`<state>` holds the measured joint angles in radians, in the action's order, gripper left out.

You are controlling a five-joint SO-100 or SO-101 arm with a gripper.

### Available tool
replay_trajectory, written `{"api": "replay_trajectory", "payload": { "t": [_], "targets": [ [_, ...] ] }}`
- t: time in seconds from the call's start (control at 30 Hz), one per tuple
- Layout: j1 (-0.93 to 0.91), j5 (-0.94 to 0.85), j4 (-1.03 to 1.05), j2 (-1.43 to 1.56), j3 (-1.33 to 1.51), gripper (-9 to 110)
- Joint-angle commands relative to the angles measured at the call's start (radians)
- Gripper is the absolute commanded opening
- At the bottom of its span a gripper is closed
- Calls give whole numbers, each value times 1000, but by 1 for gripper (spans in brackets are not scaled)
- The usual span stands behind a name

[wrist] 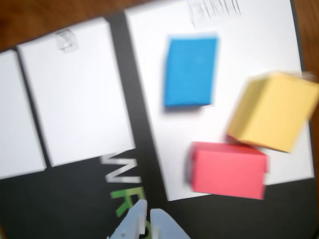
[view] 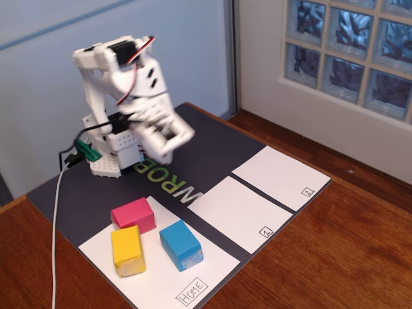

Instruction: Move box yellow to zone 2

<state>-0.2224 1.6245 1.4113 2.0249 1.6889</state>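
The yellow box (view: 127,250) lies on the HOME panel (view: 193,270) at the front left of the mat, beside the pink box (view: 133,214) and the blue box (view: 181,244). In the wrist view the yellow box (wrist: 273,110) is at the right, above the pink box (wrist: 228,169). Zone 2 (view: 280,176) is the bare white panel at the mat's far right; in the wrist view it (wrist: 17,117) shows at the left edge. My gripper (view: 161,156) hangs raised above the mat's lettering, well behind the boxes. In the wrist view its fingertips (wrist: 147,215) are together, holding nothing.
The panel marked 1 (view: 239,212) lies between HOME and zone 2. The arm's white base (view: 116,151) stands at the mat's back left, with a white cable (view: 56,219) running down the left side. Brown wood table top surrounds the dark mat (view: 212,145). A wall and glass blocks stand behind.
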Motion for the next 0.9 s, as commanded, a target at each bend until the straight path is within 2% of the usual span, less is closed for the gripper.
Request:
{"api": "replay_trajectory", "payload": {
  "t": [0.0,0.4,0.87],
  "targets": [
    [-103,29,25,-49,-83,0],
    [-299,-29,6,-229,-143,0],
    [-350,-161,-132,-451,-144,0]
  ]
}}
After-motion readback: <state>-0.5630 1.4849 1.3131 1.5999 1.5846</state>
